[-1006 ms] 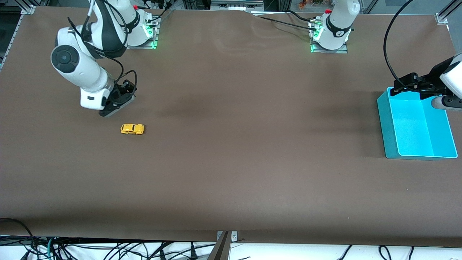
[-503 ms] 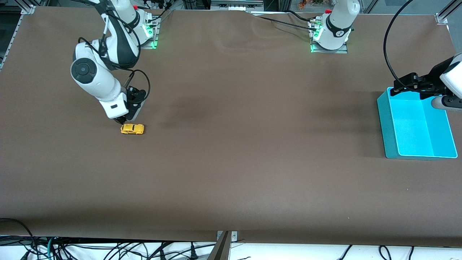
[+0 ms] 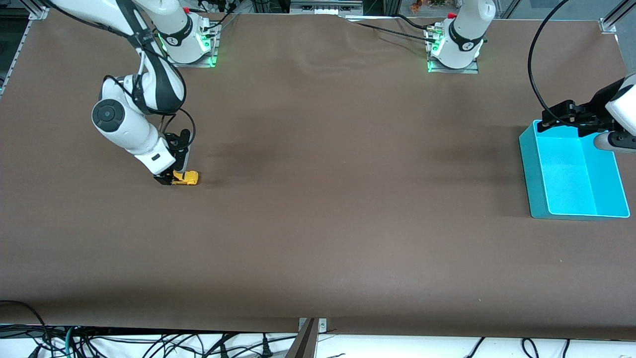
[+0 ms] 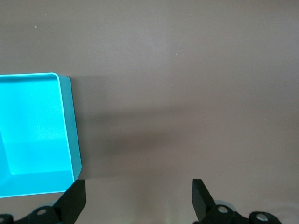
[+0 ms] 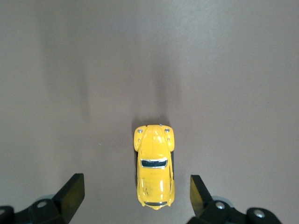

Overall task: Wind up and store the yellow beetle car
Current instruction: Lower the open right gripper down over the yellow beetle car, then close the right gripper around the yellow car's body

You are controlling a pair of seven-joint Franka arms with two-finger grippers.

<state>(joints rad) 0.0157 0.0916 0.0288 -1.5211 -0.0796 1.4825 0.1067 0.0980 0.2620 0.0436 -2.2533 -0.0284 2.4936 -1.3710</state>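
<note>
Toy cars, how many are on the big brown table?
1. The tiny yellow beetle-shaped toy car sits on the brown table toward the right arm's end, below the open fingers of the right gripper. No others show.

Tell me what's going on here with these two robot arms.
The right arm is lowering its open tool toward the yellow beetle car on the brown table, fingers still above the car and not closed on it. The left arm waits with its open tool over the table beside the blue bin, which holds nothing visible.
</note>
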